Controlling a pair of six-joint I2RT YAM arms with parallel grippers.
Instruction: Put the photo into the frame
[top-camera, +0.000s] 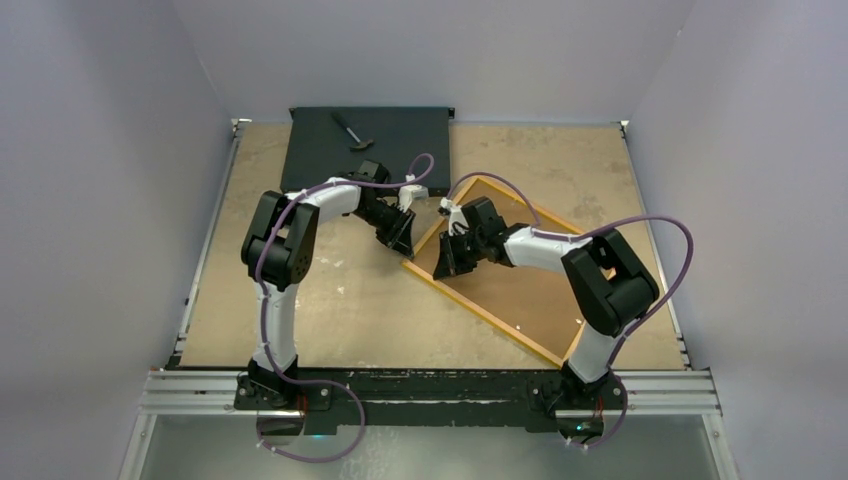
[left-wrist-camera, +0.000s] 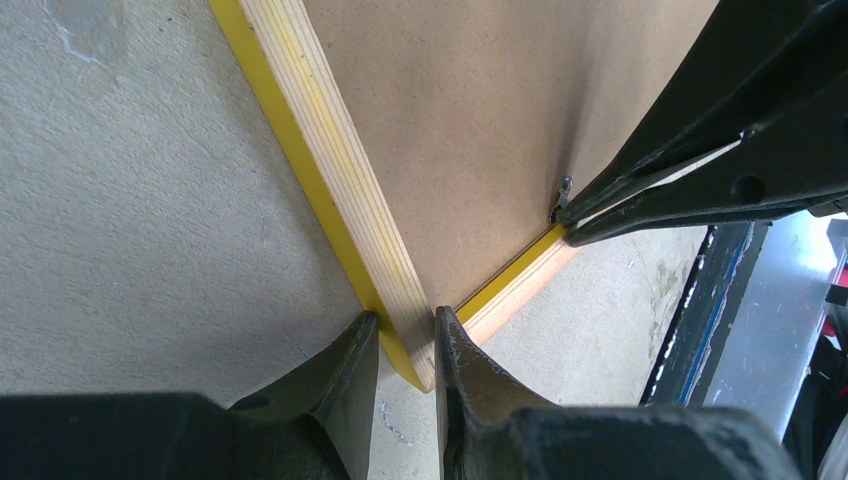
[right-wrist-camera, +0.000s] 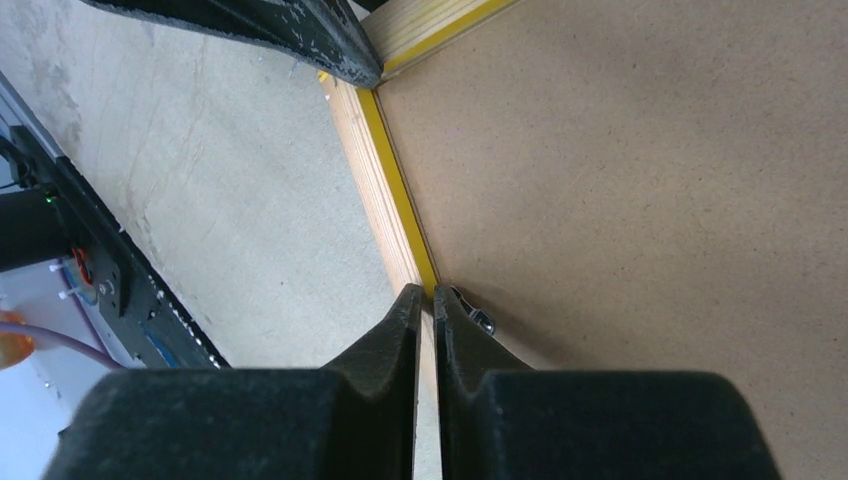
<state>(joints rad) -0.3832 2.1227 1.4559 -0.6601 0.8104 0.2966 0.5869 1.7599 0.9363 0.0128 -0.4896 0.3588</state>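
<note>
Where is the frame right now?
In the top view, the frame lies right of centre on the table, its left corner between the fingers of the left gripper.

Soft, even light from above; the wrist views are sharp only at mid-depth.

The top view is slightly dim and grainy, with faint, soft-edged shadows on the table (top-camera: 350, 310). In the wrist views, the frame (left-wrist-camera: 330, 170) and the backing board (right-wrist-camera: 620, 200) show crisp grain. The near fingers (left-wrist-camera: 330, 400) of the left gripper (left-wrist-camera: 403, 335) and of the right gripper (right-wrist-camera: 428, 300) are dark and blurred. The left wrist view's lower right corner is washed out pale.
</note>
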